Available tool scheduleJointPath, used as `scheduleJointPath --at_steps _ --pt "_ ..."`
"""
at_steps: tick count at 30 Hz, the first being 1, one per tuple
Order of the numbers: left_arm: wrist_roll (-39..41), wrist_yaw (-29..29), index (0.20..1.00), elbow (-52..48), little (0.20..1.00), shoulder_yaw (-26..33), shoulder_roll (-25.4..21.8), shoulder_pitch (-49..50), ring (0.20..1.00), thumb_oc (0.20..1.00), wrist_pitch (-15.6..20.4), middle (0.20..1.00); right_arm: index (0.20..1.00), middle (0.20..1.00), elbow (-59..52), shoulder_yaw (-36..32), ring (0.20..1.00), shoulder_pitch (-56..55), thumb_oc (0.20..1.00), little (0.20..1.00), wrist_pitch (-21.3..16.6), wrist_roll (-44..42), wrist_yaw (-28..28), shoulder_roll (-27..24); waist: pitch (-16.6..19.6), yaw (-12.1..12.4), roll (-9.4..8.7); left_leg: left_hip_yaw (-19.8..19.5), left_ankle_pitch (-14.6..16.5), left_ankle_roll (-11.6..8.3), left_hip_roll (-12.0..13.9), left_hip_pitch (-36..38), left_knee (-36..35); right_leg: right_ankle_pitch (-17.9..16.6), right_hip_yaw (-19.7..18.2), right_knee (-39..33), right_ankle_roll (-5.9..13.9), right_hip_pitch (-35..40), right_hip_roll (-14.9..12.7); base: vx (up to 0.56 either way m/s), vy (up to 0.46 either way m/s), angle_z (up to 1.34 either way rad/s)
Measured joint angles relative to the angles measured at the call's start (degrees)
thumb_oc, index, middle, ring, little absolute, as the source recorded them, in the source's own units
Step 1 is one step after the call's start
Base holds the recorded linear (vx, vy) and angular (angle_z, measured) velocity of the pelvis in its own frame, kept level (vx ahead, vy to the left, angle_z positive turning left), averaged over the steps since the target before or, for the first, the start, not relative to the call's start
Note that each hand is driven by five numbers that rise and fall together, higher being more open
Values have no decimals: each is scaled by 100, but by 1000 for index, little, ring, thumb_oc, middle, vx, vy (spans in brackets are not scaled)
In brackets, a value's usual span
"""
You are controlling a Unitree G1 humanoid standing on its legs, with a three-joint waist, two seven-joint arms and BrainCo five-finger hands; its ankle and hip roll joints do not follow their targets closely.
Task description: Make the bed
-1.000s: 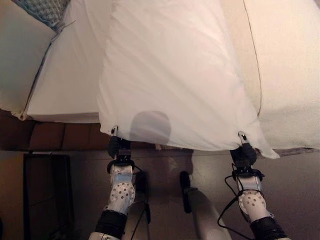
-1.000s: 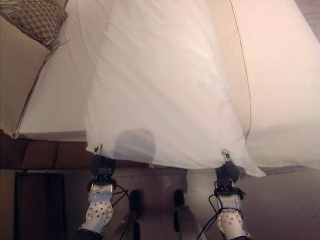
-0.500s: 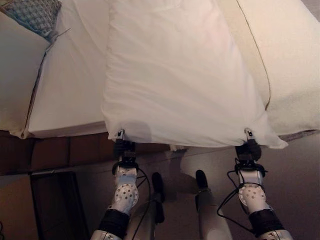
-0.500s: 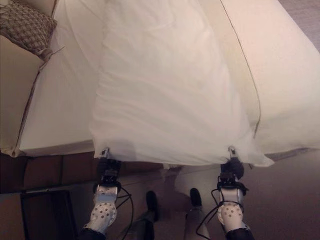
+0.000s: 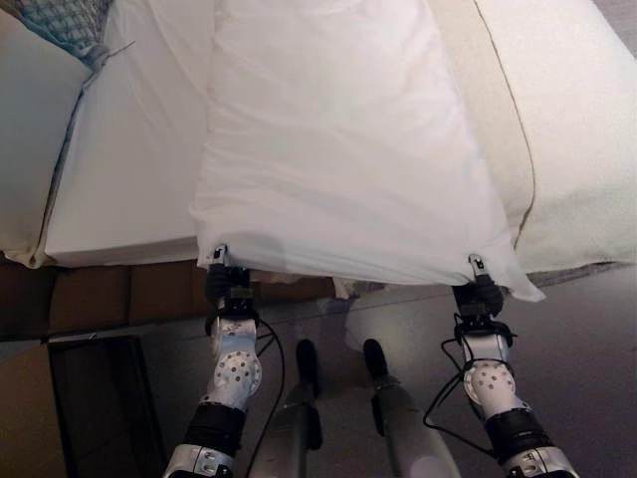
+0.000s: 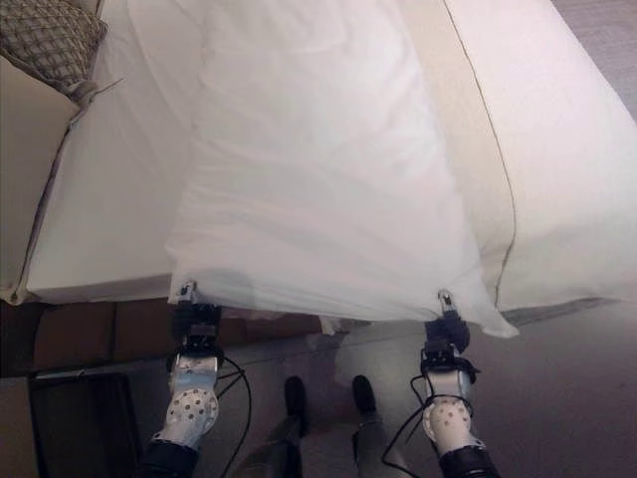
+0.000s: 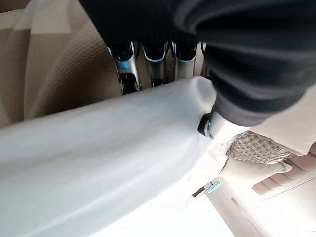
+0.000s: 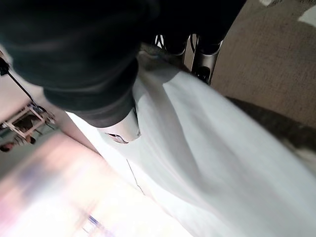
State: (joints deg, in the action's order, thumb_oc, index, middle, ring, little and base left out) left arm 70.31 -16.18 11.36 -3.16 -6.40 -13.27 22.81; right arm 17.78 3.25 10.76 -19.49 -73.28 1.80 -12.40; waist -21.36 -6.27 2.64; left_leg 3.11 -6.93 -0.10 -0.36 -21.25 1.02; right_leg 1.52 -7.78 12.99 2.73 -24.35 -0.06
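Bedroom, bed (image 5: 119, 179) with white sheet (image 5: 338, 149), patterned cushion (image 6: 50, 35)

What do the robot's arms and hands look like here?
Both arms are silver-grey, each with a rounded forearm shell dotted with small dark holes above a dark band. The left hand and right hand have dark ribbed covers over wrist and back. The left wrist view shows silver fingers in a row. Thin black cables loop beside each forearm.
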Motion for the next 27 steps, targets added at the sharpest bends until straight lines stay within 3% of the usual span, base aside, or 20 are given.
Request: scheduleJointPath --at_steps 5,11,19,27 --pt "-207 90 200 82 200 127 152 251 200 200 1 200 200 200 221 -13 200 -203 200 200 142 71 -337 -28 0 56 2 -17 -67 -6 45 -129 7 68 127 87 -74 -123 26 -7 7 12" --pt "-378 143 200 1351 200 395 459 339 200 200 -4 200 200 200 1539 -74 200 -173 200 200 506 410 -714 -5 -16 104 -3 -8 -58 -17 61 -114 23 147 230 137 -91 -88 20 4 19 8" --pt "-708 99 200 3423 200 1167 550 -593 200 200 25 200 200 200 3072 -47 200 434 200 200 628 1116 -882 17 -8 118 -19 -3 -31 -53 102 40 19 180 261 136 -93 57 51 11 14 -1" --pt "-837 -185 200 4520 200 1575 521 -1055 200 200 17 200 200 200 3881 -30 200 762 200 200 820 1632 -878 26 41 112 -75 0 12 -106 162 152 -6 178 353 7 -98 212 89 31 16 -2"
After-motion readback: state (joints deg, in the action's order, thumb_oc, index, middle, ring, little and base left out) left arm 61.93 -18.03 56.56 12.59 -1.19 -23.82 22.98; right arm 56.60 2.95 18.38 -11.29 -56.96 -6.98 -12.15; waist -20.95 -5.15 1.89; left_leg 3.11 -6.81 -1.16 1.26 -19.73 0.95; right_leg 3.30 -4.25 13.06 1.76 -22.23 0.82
